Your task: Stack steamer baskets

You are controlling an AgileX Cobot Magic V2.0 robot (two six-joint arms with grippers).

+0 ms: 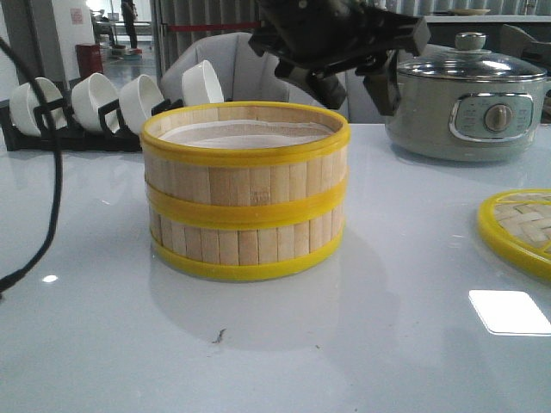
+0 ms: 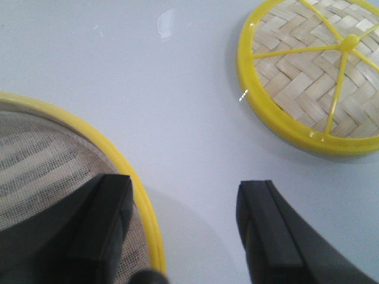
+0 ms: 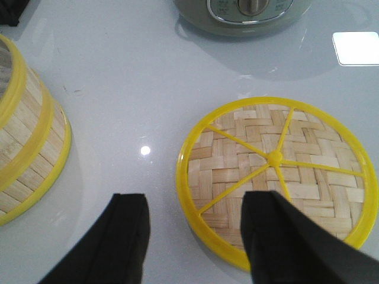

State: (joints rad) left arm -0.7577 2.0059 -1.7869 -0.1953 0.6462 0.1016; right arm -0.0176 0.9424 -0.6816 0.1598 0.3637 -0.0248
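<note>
Baskets [image 1: 245,194] stacked; L hand [image 2: 183,228] spread above.

Yellow-rimmed pale-slatted steamer baskets [image 1: 245,194]; herringbone-woven lid [image 3: 277,171]

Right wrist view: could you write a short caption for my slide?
Open right gripper above the woven lid, with two stacked steamer baskets beside it on the table.

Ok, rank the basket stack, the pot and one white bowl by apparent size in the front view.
1. Basket stack, though it is nearest the camera.
2. Pot, farther back.
3. Bowl, clearly smallest.
</note>
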